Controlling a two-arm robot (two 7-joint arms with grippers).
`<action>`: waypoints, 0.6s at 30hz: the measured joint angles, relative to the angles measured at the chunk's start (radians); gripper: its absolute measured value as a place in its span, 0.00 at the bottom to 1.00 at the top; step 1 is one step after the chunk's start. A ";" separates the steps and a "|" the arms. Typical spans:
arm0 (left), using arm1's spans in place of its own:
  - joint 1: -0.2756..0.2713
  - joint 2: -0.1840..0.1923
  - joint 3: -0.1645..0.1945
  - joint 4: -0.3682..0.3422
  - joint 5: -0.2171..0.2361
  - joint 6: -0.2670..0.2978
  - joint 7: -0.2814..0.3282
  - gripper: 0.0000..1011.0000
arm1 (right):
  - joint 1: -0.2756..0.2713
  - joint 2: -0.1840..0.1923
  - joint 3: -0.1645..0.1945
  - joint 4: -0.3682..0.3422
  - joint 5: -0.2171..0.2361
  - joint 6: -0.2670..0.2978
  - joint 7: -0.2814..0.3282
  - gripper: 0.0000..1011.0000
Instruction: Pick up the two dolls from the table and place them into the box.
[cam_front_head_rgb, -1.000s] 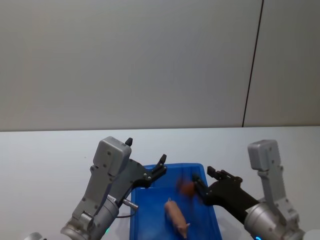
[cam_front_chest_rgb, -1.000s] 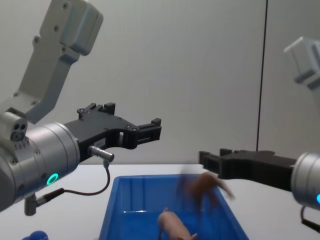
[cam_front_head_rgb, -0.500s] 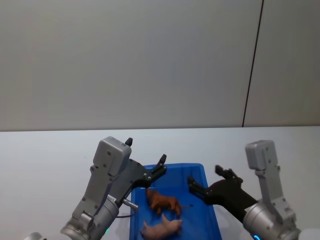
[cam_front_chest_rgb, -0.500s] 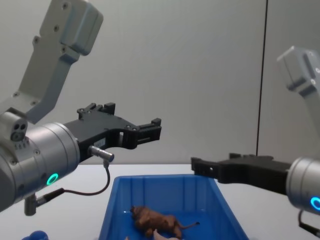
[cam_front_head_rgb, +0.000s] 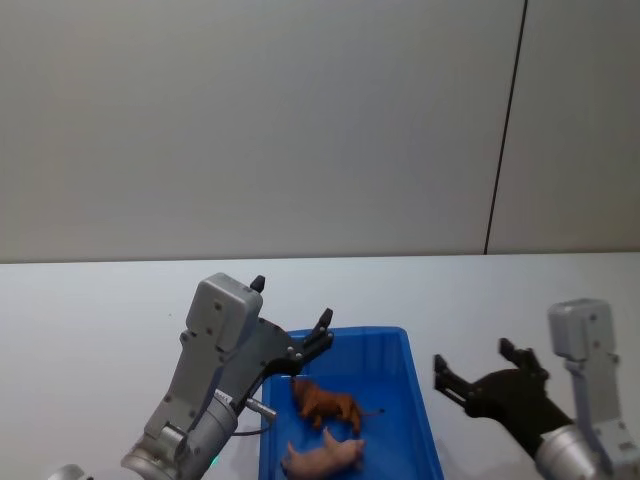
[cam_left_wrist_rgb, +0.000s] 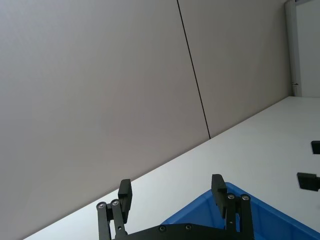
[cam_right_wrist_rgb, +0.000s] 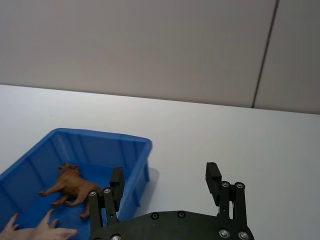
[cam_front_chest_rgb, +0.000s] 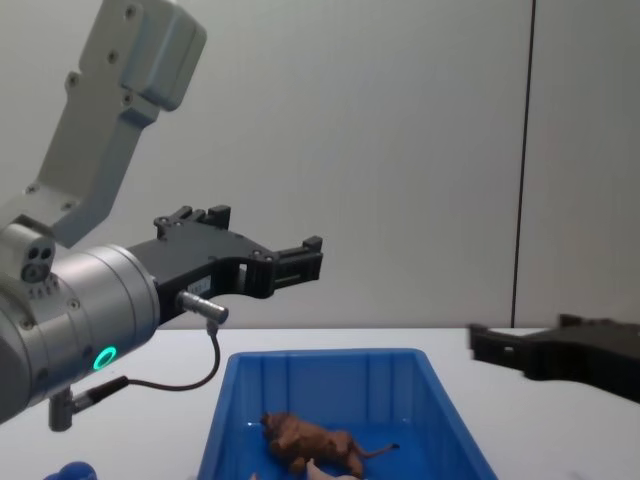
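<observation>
Both figures lay inside the bright blue rectangular plastic bin (cam_front_head_rgb: 388, 346) on the plain white tabletop (cam_front_head_rgb: 90, 300). The brown plastic lion figurine (cam_front_head_rgb: 325, 404) rested on the bin's floor about mid-length, its long axis crossing the bin at a slight slant, head toward the left wall and thin tail toward the right wall. The pale pink plastic pig figurine (cam_front_head_rgb: 322, 456) lay just beside it at the bin's near end, seemingly on its side. The left gripper (cam_front_head_rgb: 291, 302) hung above the bin's far left corner, fingers spread wide with nothing between them. That made it the nearer of the two to the figures, which lay below it and toward the bin's near end. The right gripper (cam_front_head_rgb: 474, 356) hung outside the bin, near its right wall and over bare tabletop, likewise spread wide and empty; from it the lion lay beyond the right wall, toward the bin's left. With neither figure on the tabletop outside the bin, the placing looked finished, and the coming move was probably no more than drawing both arms clear, the left one back to the left
</observation>
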 joint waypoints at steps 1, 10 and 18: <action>0.000 0.000 0.000 0.000 0.000 0.000 0.000 0.99 | -0.006 0.004 0.003 -0.007 0.001 -0.002 -0.008 0.99; 0.000 0.000 0.000 0.000 0.000 0.000 0.000 0.99 | -0.062 0.036 0.023 -0.057 0.014 -0.025 -0.082 0.99; 0.008 0.009 -0.007 -0.010 -0.005 0.023 0.007 0.99 | -0.086 0.050 0.032 -0.079 0.020 -0.036 -0.113 0.99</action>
